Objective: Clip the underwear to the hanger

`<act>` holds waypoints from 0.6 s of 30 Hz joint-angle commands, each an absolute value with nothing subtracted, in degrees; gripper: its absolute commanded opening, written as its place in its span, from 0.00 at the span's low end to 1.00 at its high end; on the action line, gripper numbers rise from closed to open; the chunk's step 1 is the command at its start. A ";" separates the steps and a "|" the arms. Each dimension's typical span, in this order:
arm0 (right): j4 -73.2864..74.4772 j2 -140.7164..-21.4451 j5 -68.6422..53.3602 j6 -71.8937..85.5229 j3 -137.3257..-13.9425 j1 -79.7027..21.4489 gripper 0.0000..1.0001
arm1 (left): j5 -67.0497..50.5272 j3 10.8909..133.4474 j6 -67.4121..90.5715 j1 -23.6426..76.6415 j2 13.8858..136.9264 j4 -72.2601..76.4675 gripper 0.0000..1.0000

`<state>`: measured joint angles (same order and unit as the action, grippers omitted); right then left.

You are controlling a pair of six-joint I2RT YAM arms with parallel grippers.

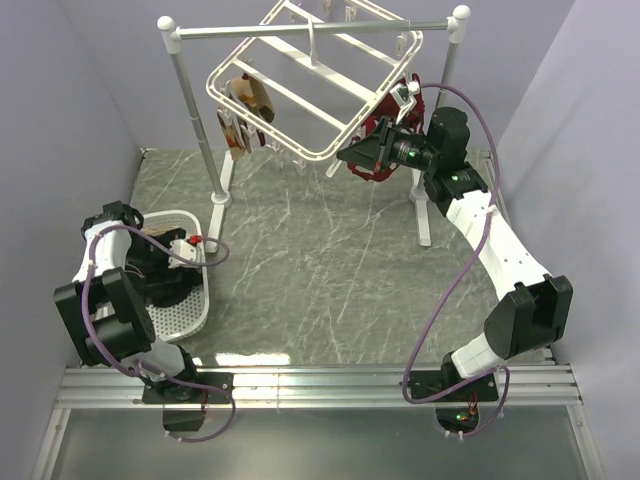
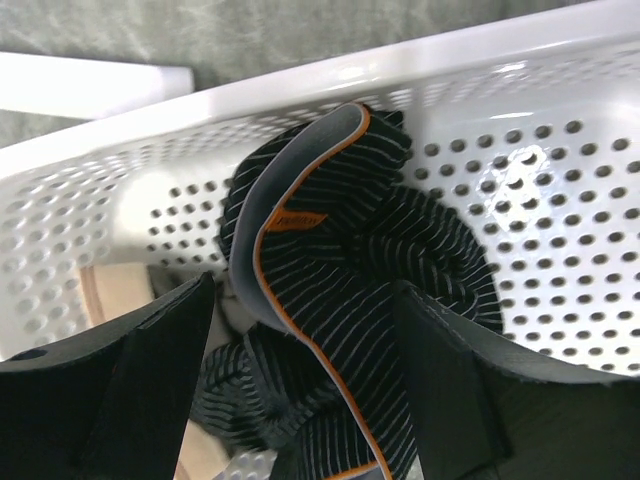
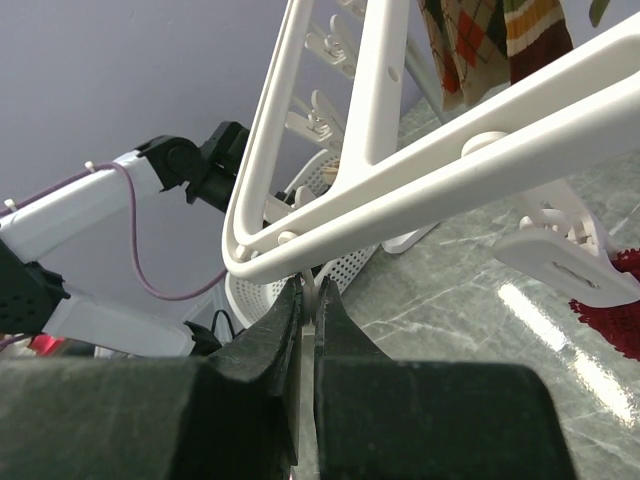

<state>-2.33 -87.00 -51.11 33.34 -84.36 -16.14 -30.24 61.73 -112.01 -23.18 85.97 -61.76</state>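
The underwear [image 2: 340, 260], black with thin stripes and an orange-edged waistband, lies bunched in a white perforated basket [image 2: 560, 180]. My left gripper [image 2: 305, 300] is open and reaches down into the basket, its jaws on either side of the fabric. In the top view my left gripper [image 1: 160, 272] sits in the basket [image 1: 195, 312]. The white hanger [image 1: 300, 90] hangs tilted from the rail. My right gripper [image 3: 308, 290] is shut on a small clip under the hanger's near corner [image 3: 420, 170]; it also shows in the top view [image 1: 345, 155].
A white two-post rail stand [image 1: 180, 90] carries the hanger. A tan-and-red argyle garment [image 1: 245, 105] hangs from it at the left, and a dark red bra [image 1: 375, 165] hangs behind my right gripper. Another free clip [image 3: 565, 255] dangles from the frame.
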 commanded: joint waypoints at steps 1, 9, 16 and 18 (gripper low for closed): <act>-2.99 -87.54 -50.27 33.40 -86.75 -16.00 0.00 | -33.31 60.56 -121.73 -22.59 85.34 -63.46 0.78; -2.46 -87.45 -50.36 32.61 -86.57 -16.08 0.00 | -35.51 66.62 -117.16 -22.06 89.12 -67.59 0.74; -2.02 -87.98 -50.36 32.52 -87.28 -16.00 0.00 | -32.44 66.10 -118.12 -20.57 90.70 -65.92 0.61; -1.85 -87.98 -50.27 32.34 -87.19 -16.00 0.00 | -31.12 65.92 -117.95 -20.39 91.49 -65.74 0.59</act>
<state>-2.07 -87.59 -51.13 33.15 -84.55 -16.14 -31.51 65.82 -112.95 -20.80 90.63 -64.93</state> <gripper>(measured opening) 0.042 0.597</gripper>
